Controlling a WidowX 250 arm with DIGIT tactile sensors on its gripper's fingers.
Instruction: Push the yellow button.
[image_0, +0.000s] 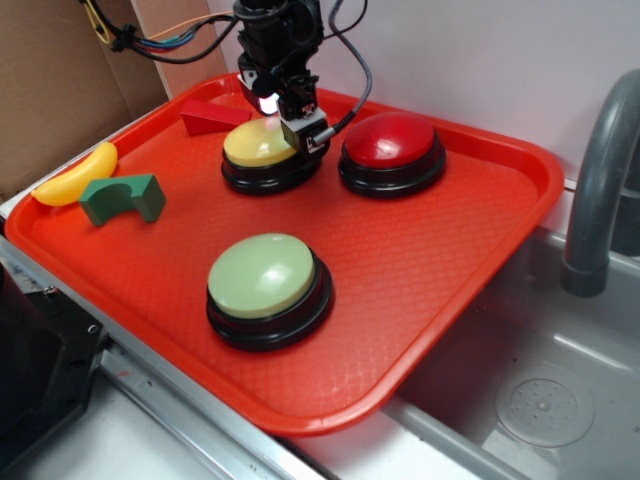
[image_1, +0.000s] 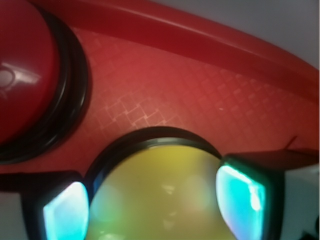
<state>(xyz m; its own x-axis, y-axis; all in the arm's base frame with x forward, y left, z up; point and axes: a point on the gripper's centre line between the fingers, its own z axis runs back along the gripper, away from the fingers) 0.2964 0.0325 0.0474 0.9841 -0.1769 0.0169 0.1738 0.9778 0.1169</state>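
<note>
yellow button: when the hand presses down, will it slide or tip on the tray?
Probably stays put: the yellow button sits low on a wide black base, flat on the tray, so tipping looks unlikely. The smooth dome may let the hand skid if it lands off-centre. Sliding seems possible only under sideways force; the tray's texture should help.

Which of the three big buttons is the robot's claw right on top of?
The yellow button, at the back left. The red button and pale green button have nothing over them.
</note>
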